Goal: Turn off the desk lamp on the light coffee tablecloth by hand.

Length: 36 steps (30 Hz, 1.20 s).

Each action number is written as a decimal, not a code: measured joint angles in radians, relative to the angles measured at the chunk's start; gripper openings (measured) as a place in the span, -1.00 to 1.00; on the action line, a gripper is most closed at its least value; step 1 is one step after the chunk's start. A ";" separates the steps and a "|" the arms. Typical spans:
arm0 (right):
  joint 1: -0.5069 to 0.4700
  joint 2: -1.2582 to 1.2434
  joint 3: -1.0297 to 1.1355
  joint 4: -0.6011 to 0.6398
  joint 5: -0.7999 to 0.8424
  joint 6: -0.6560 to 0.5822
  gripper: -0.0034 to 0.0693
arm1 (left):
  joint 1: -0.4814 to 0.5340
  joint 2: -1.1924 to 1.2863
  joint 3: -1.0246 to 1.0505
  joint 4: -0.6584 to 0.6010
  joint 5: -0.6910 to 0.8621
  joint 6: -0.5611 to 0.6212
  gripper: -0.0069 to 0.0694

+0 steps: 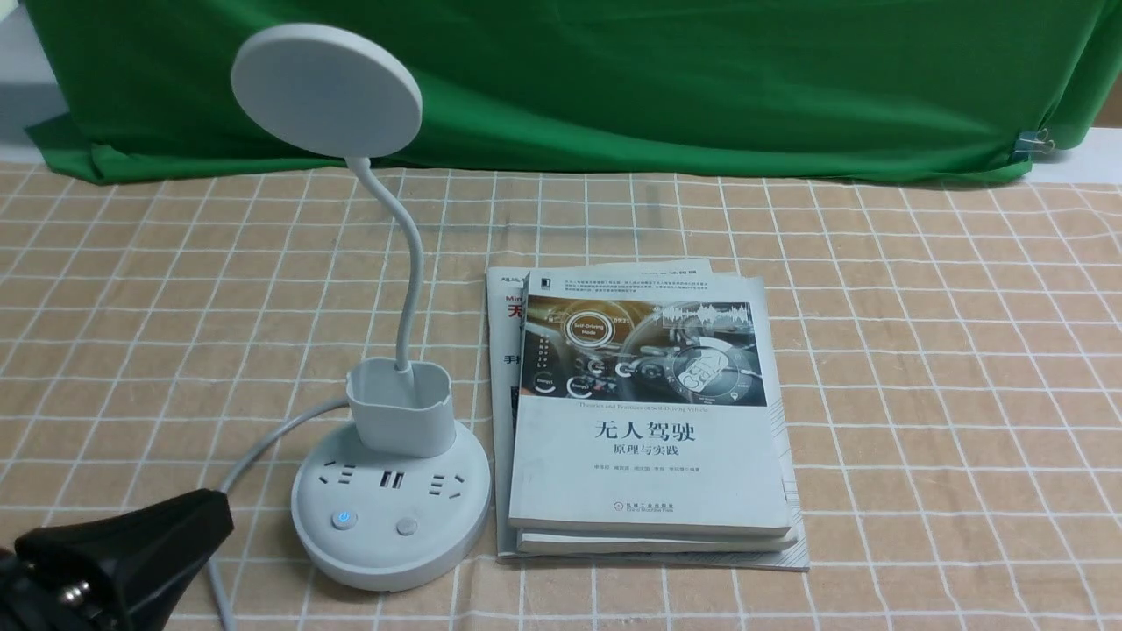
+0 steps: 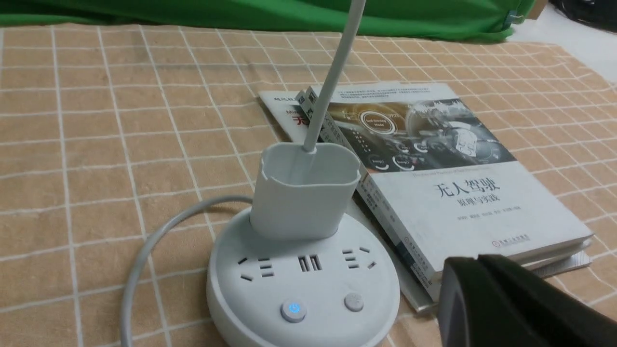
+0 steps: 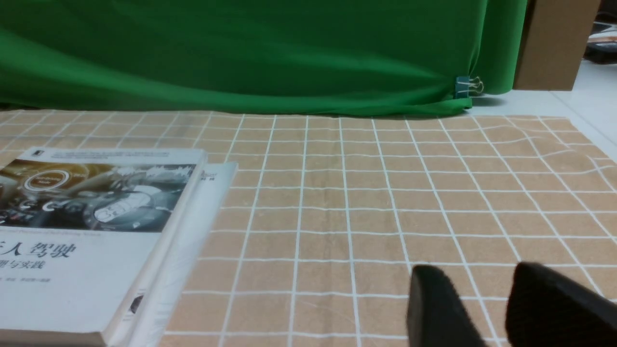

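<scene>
While the desk lamp (image 1: 391,517) stands on the tan tablecloth (image 1: 947,394), L of the books (image 1: 649,438), its power btn (image 1: 344,520) glows blue. L hand (image 1: 210,513) is near lamp base, fingers tog. R hand (image 3: 475,270): fingertips slightly apart.

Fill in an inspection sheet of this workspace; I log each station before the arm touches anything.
Surface: tan tablecloth with white grid, mild wrinkles.
Job's things: desk lamp upright; blue power symbol glowing on one button, the other button unlit.
Clutter: stacked books on the robot's right of the lamp.
Left gripper: near the lamp base, not touching it; closed.
Right gripper: open, holding nothing.
Cables: grey cord curving from the lamp across the cloth.
Surroundings: green cloth behind, binder clip on it.
Spills: nothing seen.
</scene>
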 joint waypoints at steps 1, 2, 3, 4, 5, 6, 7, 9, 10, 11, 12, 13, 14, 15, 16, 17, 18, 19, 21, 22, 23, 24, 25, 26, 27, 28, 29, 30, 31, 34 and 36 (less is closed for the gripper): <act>0.000 0.000 0.000 0.000 0.000 0.000 -0.24 | 0.000 0.000 0.002 0.000 0.001 0.000 -0.83; 0.000 0.000 0.000 0.000 0.000 0.000 -0.24 | 0.000 0.000 0.004 0.000 0.001 0.000 -0.83; 0.000 0.000 0.000 0.000 0.000 0.000 -0.24 | 0.000 0.000 0.004 0.000 0.001 0.000 -0.83; 0.000 0.000 0.000 0.000 0.000 0.000 -0.24 | 0.000 0.000 0.005 0.000 0.001 0.000 -0.83; 0.000 0.000 0.000 0.000 0.000 0.000 -0.24 | 0.000 0.000 0.007 0.000 0.001 0.000 -0.83; 0.000 0.000 0.000 0.000 0.000 0.000 -0.24 | 0.000 0.000 0.007 0.000 0.001 0.000 -0.83; 0.000 0.000 0.000 0.000 0.000 0.000 -0.24 | 0.000 0.000 0.007 0.000 0.001 0.000 -0.83; 0.000 0.000 0.000 0.000 0.000 0.000 -0.24 | 0.000 0.000 0.007 0.001 -0.008 0.000 -0.83; 0.000 0.000 0.000 0.000 0.000 0.000 -0.24 | 0.000 0.000 0.007 0.001 -0.018 0.000 -0.83; 0.000 0.000 0.000 0.000 0.000 0.000 -0.24 | 0.000 0.000 0.007 0.002 -0.027 0.000 -0.83; 0.000 0.000 0.000 0.000 0.000 0.000 -0.24 | 0.000 0.000 0.009 0.007 -0.034 0.000 -0.83; 0.000 0.000 0.000 0.000 0.000 0.000 -0.24 | 0.000 -0.001 0.016 0.022 -0.046 0.001 -0.83; 0.000 0.000 0.000 0.000 0.000 0.000 -0.24 | 0.000 -0.001 0.022 0.037 -0.056 0.001 -0.83; 0.000 0.000 0.000 0.000 0.000 0.000 -0.24 | 0.004 -0.005 0.037 0.062 -0.076 0.002 -0.83; 0.000 0.000 0.000 0.000 0.000 0.000 -0.24 | 0.022 -0.019 0.060 0.081 -0.111 0.003 -0.83; 0.000 0.000 0.000 0.000 0.000 0.000 -0.24 | 0.022 -0.019 0.065 0.084 -0.111 0.003 -0.83; 0.000 0.000 0.000 0.000 0.000 0.000 -0.24 | 0.069 -0.050 0.102 0.088 -0.160 0.003 -0.83; 0.000 0.000 0.000 0.000 0.000 0.000 -0.24 | 0.104 -0.075 0.126 0.083 -0.176 0.003 -0.83; 0.000 0.000 0.000 0.000 0.000 0.000 -0.24 | 0.178 -0.129 0.173 0.070 -0.184 -0.002 -0.83; 0.000 0.000 0.000 0.000 0.000 0.000 -0.24 | 0.231 -0.169 0.196 0.065 -0.182 -0.006 -0.83; 0.000 0.000 0.000 0.000 0.000 0.000 -0.24 | 0.267 -0.196 0.218 0.062 -0.177 -0.010 -0.83; 0.000 0.000 0.000 0.000 0.000 0.000 -0.24 | 0.294 -0.217 0.225 0.060 -0.167 -0.011 -0.83; 0.000 0.000 0.000 0.000 0.000 0.000 -0.24 | 0.337 -0.249 0.237 0.058 -0.149 -0.015 -0.83; 0.000 0.000 0.000 0.000 0.000 0.000 -0.24 | 0.362 -0.267 0.241 0.057 -0.139 -0.015 -0.83; 0.000 0.000 0.000 0.000 0.000 0.000 -0.24 | 0.407 -0.300 0.245 0.056 -0.123 -0.016 -0.83; 0.000 0.000 0.000 0.000 0.000 0.000 -0.24 | 0.449 -0.334 0.245 0.054 -0.092 -0.016 -0.83; 0.000 0.000 0.000 0.000 0.000 0.000 -0.24 | 0.454 -0.338 0.245 0.054 -0.086 -0.016 -0.83; 0.000 0.000 0.000 0.000 0.000 0.000 -0.24 | 0.490 -0.368 0.246 0.049 -0.027 -0.016 -0.83; 0.000 0.000 0.000 0.000 0.000 0.000 -0.24 | 0.501 -0.378 0.246 0.046 -0.005 -0.016 -0.83; 0.000 0.000 0.000 0.000 0.000 0.000 -0.24 | 0.524 -0.408 0.246 0.037 0.062 -0.017 -0.83; 0.000 0.000 0.000 0.000 0.000 0.000 -0.24 | 0.527 -0.420 0.246 0.037 0.095 -0.017 -0.83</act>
